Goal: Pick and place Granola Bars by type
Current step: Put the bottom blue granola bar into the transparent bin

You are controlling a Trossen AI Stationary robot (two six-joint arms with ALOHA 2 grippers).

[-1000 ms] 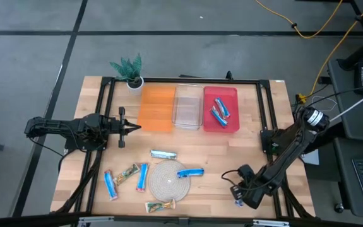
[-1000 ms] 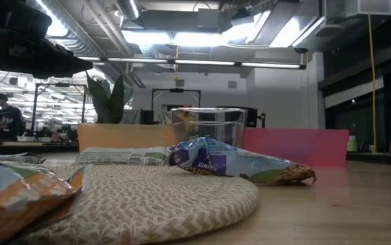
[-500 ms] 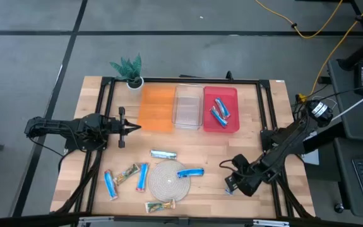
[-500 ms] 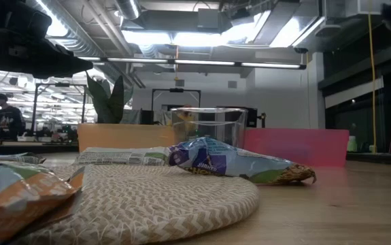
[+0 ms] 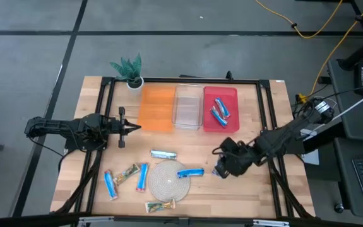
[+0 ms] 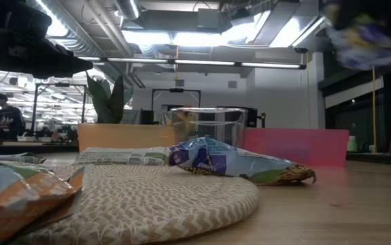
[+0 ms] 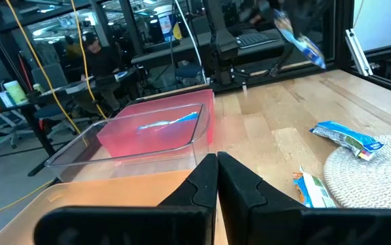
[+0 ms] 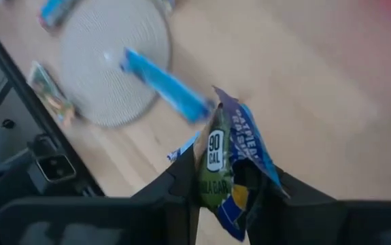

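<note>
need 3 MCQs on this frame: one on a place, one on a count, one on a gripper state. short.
1. Where is the right gripper?
A. over the orange bin
B. above the table, right of the woven mat
C. by the potted plant

2. How many bars lie in the red bin?
A. none
B. two
C. five

3. What state is the right gripper in?
A. shut on a granola bar
B. open and empty
C. resting on the mat

Answers: 1 B, the high view shows it right of the mat. 2 B, two bars lie there. 3 A, the right wrist view shows the wrapper pinched between the fingers.
</note>
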